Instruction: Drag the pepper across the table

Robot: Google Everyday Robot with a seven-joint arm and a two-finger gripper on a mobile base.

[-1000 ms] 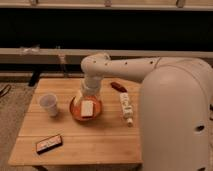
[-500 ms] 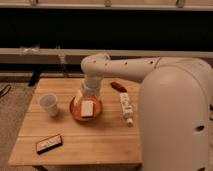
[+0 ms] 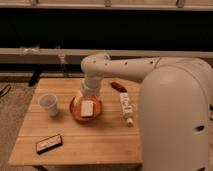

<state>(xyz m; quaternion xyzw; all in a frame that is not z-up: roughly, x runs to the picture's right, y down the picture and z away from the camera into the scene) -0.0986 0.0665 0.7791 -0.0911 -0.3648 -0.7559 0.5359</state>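
Nothing shifting since earlier frames: gripper (image 3: pixel 88 99) staying over plate (image 3: pixel 74 109), spread. Pepper (image 3: pixel 118 86) lying near plate's far-right rim, untouched. Needing lifting clear of plate, lowering beside pepper, sweeping slowly across table (image 3: pixel 100 142).

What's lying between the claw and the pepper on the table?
In the camera view, the claw hangs over the orange plate; between it and the pepper lie only the plate's rim and bare table.
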